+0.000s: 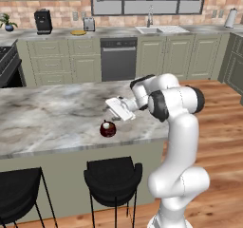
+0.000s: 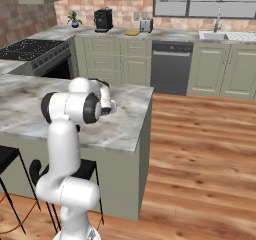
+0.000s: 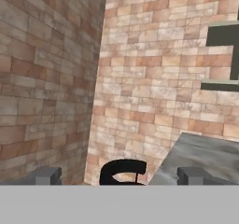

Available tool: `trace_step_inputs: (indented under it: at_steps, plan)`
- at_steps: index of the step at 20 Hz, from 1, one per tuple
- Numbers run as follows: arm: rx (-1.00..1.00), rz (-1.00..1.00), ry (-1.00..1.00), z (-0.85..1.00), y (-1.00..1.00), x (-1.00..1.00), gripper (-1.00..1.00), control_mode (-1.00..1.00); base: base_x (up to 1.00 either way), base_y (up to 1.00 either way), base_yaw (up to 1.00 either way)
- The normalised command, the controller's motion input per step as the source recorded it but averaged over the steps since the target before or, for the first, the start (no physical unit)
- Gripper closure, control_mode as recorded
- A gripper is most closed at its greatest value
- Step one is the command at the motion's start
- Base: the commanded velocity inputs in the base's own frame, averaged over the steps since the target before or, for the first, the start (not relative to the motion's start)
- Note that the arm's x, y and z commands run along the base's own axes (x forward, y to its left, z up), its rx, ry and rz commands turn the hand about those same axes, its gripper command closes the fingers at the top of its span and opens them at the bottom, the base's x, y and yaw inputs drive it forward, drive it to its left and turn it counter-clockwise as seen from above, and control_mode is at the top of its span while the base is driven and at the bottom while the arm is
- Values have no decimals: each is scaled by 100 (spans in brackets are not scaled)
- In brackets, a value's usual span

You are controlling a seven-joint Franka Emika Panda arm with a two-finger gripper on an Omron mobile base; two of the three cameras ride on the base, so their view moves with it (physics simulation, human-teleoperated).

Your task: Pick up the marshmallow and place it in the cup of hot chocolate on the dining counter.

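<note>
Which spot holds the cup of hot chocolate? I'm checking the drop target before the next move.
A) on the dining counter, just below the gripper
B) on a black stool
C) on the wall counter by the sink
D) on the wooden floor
A: the cup of hot chocolate stands on the marble dining counter, just below the gripper in the left base view.

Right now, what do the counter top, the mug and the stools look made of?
Counter top: polished marble, by its grey-white veining. Mug: probably glazed ceramic, glossy dark red-brown. Stools: matte black seats on thin black legs, possibly metal; seat material unclear.
</note>
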Motion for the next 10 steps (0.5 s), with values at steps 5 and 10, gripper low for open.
trace_step_inputs:
  at_steps: [5, 10]
  plan:
    - [3, 0, -19, 76, -52, -80, -100, -100, 0, 0, 0]
    - [1, 0, -29, 92, -41, -100, -100, -100, 0, 0, 0]
